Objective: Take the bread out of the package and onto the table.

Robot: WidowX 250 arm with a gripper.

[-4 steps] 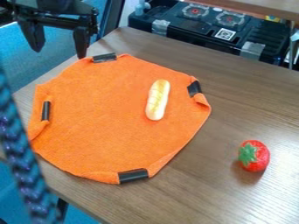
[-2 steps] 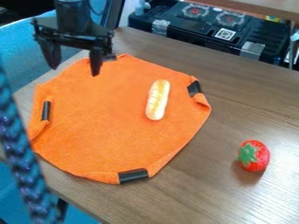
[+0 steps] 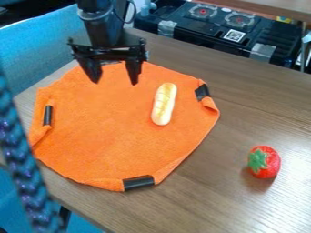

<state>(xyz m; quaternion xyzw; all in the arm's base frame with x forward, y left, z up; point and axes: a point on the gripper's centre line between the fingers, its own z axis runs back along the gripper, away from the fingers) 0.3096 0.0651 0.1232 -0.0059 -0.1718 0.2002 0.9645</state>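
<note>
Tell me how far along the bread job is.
The orange cloth lies spread out with the bread uncovered on it, so unwrapping looks done. Nothing is in hand: the gripper hangs open and empty. Left to do: grasp the bread and set it on the table.

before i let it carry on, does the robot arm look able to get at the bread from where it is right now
Probably yes: the bread lies uncovered on the orange cloth, nothing visible stands between it and the gripper, and the fingers are apart.
</note>
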